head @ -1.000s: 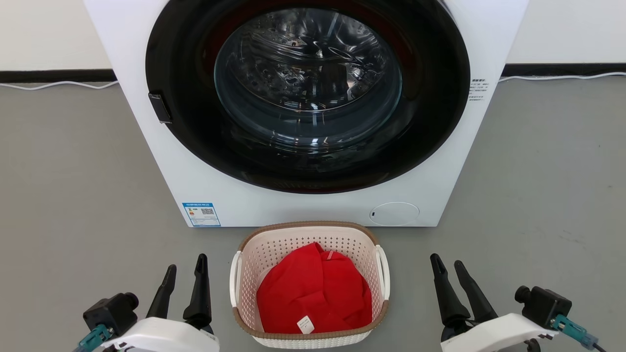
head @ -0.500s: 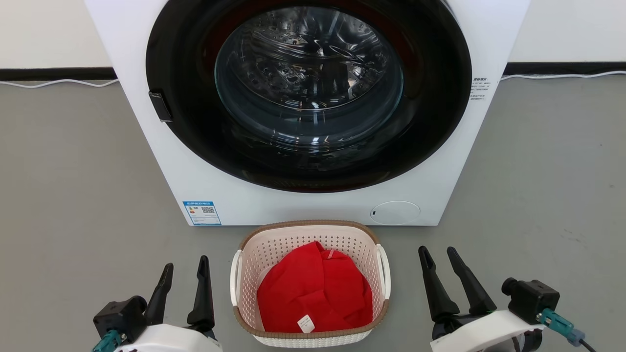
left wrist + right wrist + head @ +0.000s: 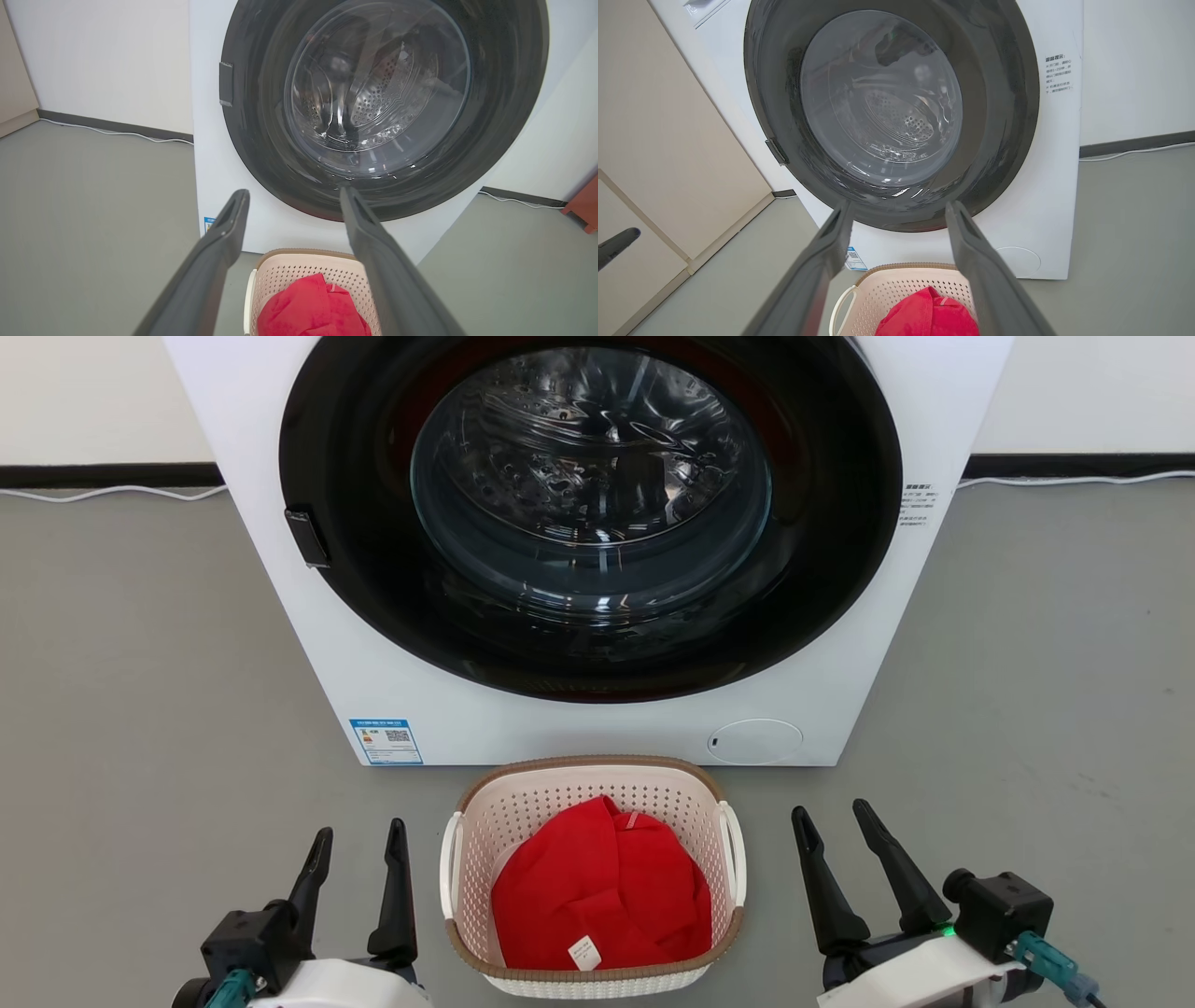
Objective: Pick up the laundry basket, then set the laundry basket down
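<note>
Head view: the basket (image 3: pixel 560 803) stands on the grey floor (image 3: pixel 140 709) just in front of the washer (image 3: pixel 523 728), low in the middle of the picture, with a red cloth (image 3: pixel 597 896) heaped inside it. The left fingers (image 3: pixel 396 887) rise beside the basket's left handle (image 3: pixel 449 863), near it but apart from it. They are spread wide and hold nothing. The right fingers (image 3: pixel 820 882) stand on the other side, a little further out from the right handle (image 3: pixel 734 854). They too are spread wide and empty. Both pairs point toward the washer, with the basket between them, touched by neither.

Left wrist view: the two fingers (image 3: pixel 219 252) rise from the bottom edge, parted with open space between them. The basket (image 3: pixel 303 270) shows low in that gap, below and beyond the tips. Its left handle lies just inside the left finger, and the right finger covers its right side. The washer door fills the upper half.

Right wrist view: the fingers (image 3: pixel 822 261) are parted in the same way, gripping nothing. The basket (image 3: pixel 896 289) with the cloth sits low in the gap at the bottom edge, its right side hidden behind the right finger. The washer stands behind it.
</note>
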Motion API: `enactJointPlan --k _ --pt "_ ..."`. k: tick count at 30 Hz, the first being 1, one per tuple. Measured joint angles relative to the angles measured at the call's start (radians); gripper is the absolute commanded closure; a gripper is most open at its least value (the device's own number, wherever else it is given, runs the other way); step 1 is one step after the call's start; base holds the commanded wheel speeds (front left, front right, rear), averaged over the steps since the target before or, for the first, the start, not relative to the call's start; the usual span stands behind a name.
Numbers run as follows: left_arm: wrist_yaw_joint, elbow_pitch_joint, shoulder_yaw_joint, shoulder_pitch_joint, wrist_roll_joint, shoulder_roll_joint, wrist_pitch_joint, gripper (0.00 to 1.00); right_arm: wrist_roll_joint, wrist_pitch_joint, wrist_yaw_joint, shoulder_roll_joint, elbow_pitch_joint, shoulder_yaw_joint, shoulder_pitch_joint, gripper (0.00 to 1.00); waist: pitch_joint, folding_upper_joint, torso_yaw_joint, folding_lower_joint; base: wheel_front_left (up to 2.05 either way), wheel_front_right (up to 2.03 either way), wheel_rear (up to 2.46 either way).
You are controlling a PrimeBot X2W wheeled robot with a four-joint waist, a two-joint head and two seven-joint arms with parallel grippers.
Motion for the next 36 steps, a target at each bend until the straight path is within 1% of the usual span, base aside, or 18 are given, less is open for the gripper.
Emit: enactJointPlan --k 9,14,36 --pt "0.002 -0.007 -0.007 0.004 0.091 -0.002 -0.031 0.0 -0.09 -0.027 0.0 0.0 0.0 0.012 0.0 0.0 0.003 0.0 0.002 0.0 0.0 0.0 0.0" --pt "0.019 -0.013 -0.018 0.02 0.131 -0.002 -0.041 0.0 -0.139 -0.041 0.0 -0.001 -0.001 0.015 -0.001 0.0 0.004 0.0 0.003 0.0 0.0 0.0 0.0" --pt "0.028 -0.012 -0.022 0.02 0.111 -0.002 -0.044 0.0 -0.143 -0.047 0.0 -0.001 0.009 -0.022 -0.001 0.0 0.0 0.0 0.003 0.0 0.0 0.0 0.0"
